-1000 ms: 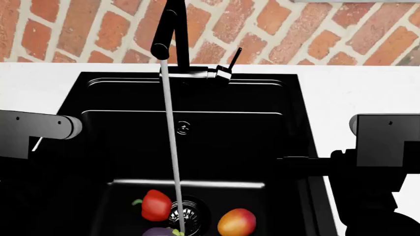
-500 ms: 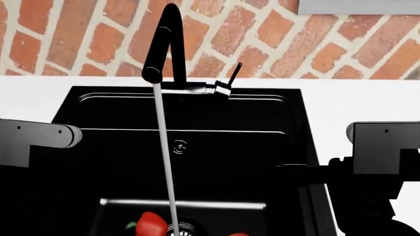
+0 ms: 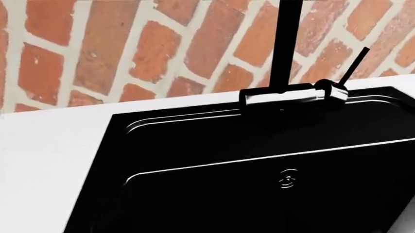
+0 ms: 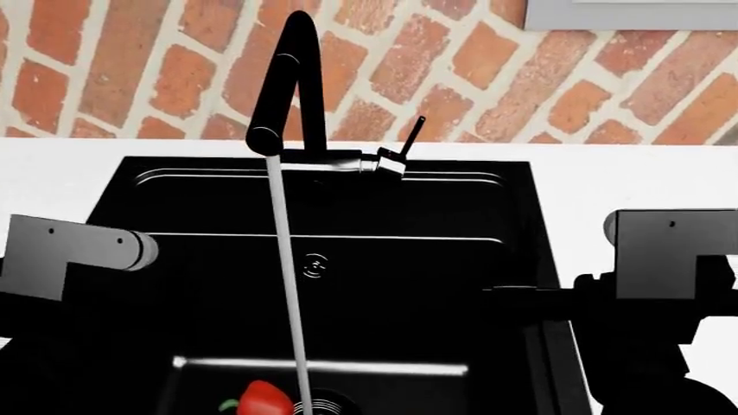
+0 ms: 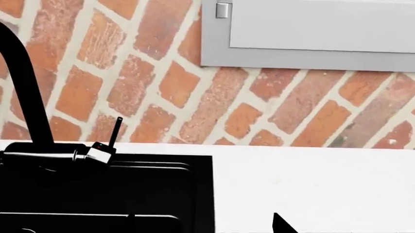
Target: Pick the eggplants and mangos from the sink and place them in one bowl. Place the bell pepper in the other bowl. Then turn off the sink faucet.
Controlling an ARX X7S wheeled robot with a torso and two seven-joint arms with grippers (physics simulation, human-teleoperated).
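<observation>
The black faucet (image 4: pixel 289 78) is running, and a thin stream of water (image 4: pixel 289 285) falls into the black sink (image 4: pixel 416 216). Its lever (image 4: pixel 413 131) stands tilted up beside the base. Only the top of the red bell pepper (image 4: pixel 264 399) shows, at the head view's lower edge next to the stream. Eggplants, mangos and bowls are out of view. Both arms hang low over the sink sides. One black fingertip (image 5: pixel 283 224) of my right gripper pokes into the right wrist view over the counter. My left gripper's jaws cannot be made out against the black sink.
A white countertop (image 4: pixel 634 173) surrounds the sink, with a brick wall (image 4: pixel 519 69) behind it. A grey cabinet (image 5: pixel 311 34) hangs on the wall to the right of the faucet (image 5: pixel 26 87). The drain (image 4: pixel 328 405) lies beside the pepper.
The head view has tilted upward. The mango and the eggplant have slipped off its lower edge, and only the pepper's top remains. The arms hardly moved.
</observation>
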